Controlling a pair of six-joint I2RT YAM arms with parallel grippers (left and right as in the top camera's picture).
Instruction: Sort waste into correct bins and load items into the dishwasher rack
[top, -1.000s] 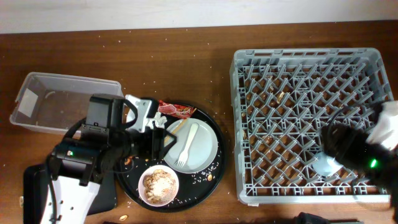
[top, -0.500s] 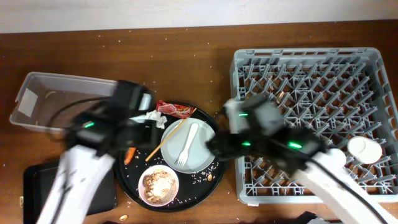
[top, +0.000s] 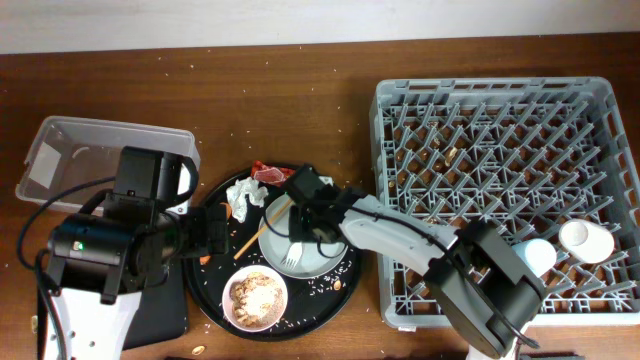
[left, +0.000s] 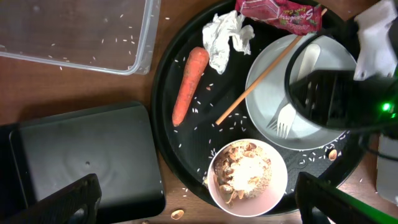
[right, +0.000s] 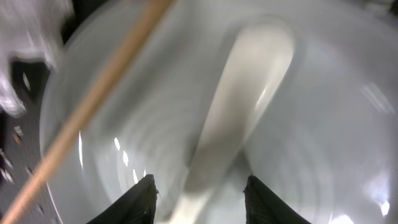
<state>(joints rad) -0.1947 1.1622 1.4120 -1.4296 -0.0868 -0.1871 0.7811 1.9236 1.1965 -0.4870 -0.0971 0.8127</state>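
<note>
1. White cups (top: 587, 238) stand in the rack (top: 500, 190).
2. The right gripper (right: 199, 194), open, straddles the fork (right: 242, 112) on the plate (top: 320, 258).
3. The left gripper (left: 199, 202) hangs wide open and empty over the unsorted carrot (left: 189, 84), tissue (left: 227, 34) and wrapper (left: 280, 11).

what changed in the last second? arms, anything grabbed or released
The right gripper swung from the lower-right corner of the dishwasher rack over to the plate; its open fingers straddle the fork handle, not closed on it. Two white cups stand free in the rack. The left gripper drew back slightly leftward, open and empty. Plate, fork, chopstick and bowl of scraps stayed put.
</note>
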